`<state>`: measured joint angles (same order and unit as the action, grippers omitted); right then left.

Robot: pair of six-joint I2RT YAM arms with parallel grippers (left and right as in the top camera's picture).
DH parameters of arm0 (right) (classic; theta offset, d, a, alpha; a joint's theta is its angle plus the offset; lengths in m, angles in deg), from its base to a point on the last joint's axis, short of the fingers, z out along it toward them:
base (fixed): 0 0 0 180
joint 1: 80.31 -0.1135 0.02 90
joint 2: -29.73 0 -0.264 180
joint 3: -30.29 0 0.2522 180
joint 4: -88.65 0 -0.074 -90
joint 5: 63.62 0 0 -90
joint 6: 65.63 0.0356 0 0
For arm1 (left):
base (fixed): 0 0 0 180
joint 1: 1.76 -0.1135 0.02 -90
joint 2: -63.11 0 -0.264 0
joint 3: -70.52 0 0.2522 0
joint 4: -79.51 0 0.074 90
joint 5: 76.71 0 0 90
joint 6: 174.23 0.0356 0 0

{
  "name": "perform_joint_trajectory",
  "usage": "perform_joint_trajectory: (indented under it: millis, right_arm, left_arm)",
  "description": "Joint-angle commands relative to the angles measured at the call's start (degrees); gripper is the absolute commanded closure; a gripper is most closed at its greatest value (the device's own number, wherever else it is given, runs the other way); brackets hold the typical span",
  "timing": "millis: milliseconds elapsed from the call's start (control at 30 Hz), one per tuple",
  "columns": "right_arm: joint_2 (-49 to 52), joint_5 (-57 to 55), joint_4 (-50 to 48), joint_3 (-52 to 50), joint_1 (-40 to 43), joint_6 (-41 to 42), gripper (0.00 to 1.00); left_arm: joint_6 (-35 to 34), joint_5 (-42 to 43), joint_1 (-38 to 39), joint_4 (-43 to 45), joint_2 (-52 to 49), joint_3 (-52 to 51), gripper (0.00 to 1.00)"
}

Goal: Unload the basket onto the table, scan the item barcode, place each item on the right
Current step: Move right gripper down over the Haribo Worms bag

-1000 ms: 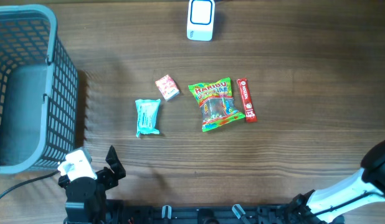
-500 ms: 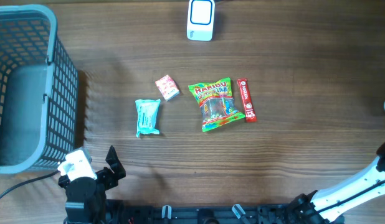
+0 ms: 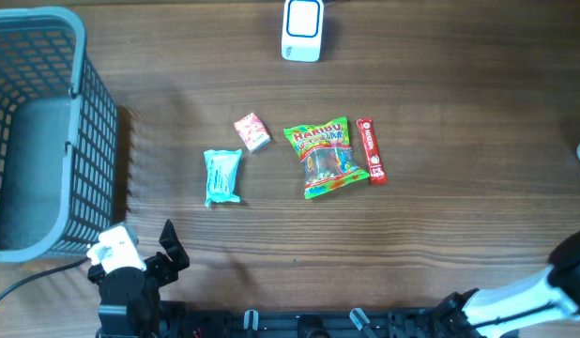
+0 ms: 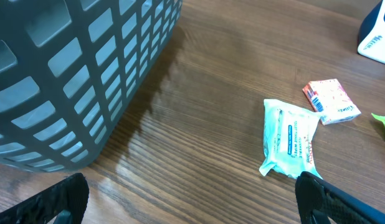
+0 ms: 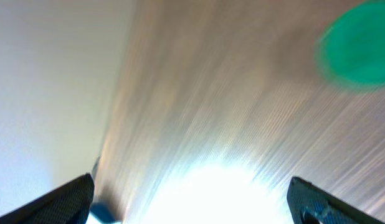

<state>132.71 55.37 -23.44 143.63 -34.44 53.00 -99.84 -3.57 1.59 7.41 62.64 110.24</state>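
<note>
Left claw point(image 4: 192, 204): released, fingertips spread to the lower corners of the left wrist view, grasping nothing. It sits at the near table edge, just beside the basket.
Right claw point(image 5: 195, 200): released, jaws wide and holding nothing. Its wrist view is badly blurred and shows wood grain and glare.
Green object point(image 5: 359, 51): round and blurred, possibly a lid or a small tub; I cannot tell which.
Items for scanning: four lie flat mid-table, well apart from both claws.
Teal packet point(image 3: 222, 176): leftmost of the four and nearest the left claw.
Pink box point(image 3: 251, 131): just beyond the teal packet, apart from it.
Haribo bag point(image 3: 326, 157): right of the pink box.
Red bar point(image 3: 371, 149): along the bag's right edge, touching or nearly so.
Scanner point(image 3: 302, 30): white unit at the far table edge, beyond the items.
Basket point(image 3: 79, 56): grey-blue mesh, at the far left.
</note>
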Motion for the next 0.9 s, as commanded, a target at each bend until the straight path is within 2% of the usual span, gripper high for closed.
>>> perform_joint_trajectory:
  millis: [0, 133, 300, 433, 533, 667, 867]
  right_arm:
    - [-7.0, -1.2, 6.3, 1.2, -11.3, -2.5, 0.00]
    - [-7.5, -9.2, 15.4, 0.5, -30.4, -7.7, 0.01]
    - [-4.7, -19.5, 14.8, -4.0, -51.8, -17.1, 0.01]
    - [1.0, -29.7, 14.3, -7.4, -65.5, -16.7, 0.00]
    - [5.6, -32.4, 11.6, -9.2, -71.8, -16.2, 0.01]
    - [12.1, -43.3, 10.8, -9.3, -77.6, -13.0, 0.00]
    - [14.3, -45.7, 8.3, -9.3, -82.5, -10.2, 0.00]
  left_arm:
    - [-0.3, -0.6, -0.2, 0.0, 0.2, -0.2, 0.00]
    - [-0.3, -0.6, -0.2, 0.0, 0.2, -0.2, 0.00]
    - [-0.3, -0.6, -0.2, 0.1, 0.2, -0.2, 0.00]
    - [-0.3, -0.6, -0.2, 0.1, 0.2, -0.2, 0.00]
    - [-0.3, -0.6, -0.2, 0.1, 0.2, -0.2, 0.00]
    - [-0.3, -0.6, -0.2, 0.0, 0.2, -0.2, 0.00]
    - [-0.3, -0.6, -0.2, 0.0, 0.2, -0.2, 0.00]
